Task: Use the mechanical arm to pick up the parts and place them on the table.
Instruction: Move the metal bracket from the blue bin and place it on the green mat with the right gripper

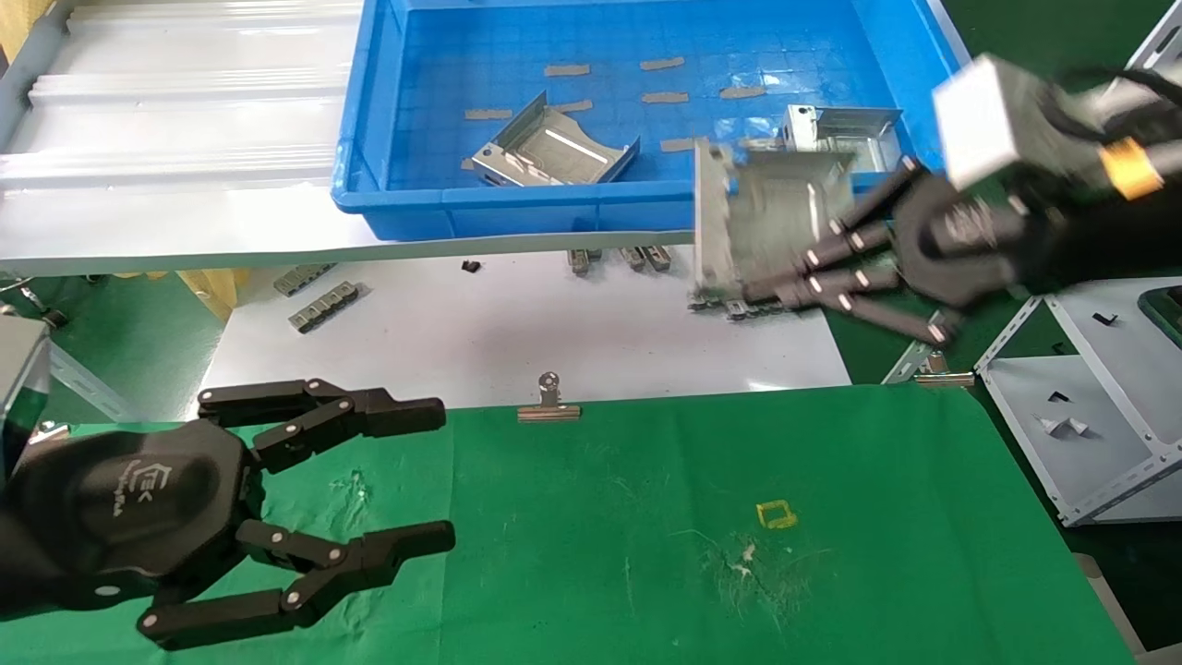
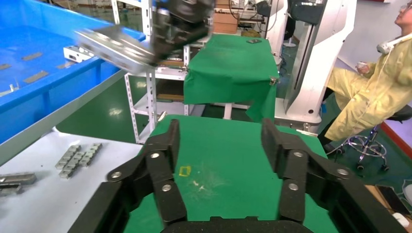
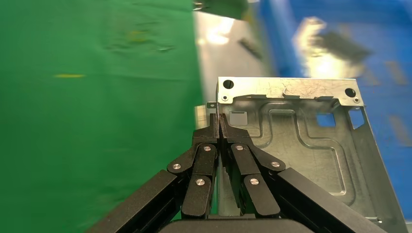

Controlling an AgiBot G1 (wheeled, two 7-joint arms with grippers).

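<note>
While the right claw [image 3: 218,127] pinches it, the shiny part [image 3: 301,145] shows embossed grooves.

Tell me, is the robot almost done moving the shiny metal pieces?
Not yet. No part lies on the green table. The right pincer carries one metal part beside the blue bin. Two parts wait inside. The left pincer hangs open over the table.

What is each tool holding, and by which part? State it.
The right tool is shut on a silver part, pinching one folded-up side edge, carried above the blue bin's front wall. The left tool is open over the green table, holding nothing.
</note>
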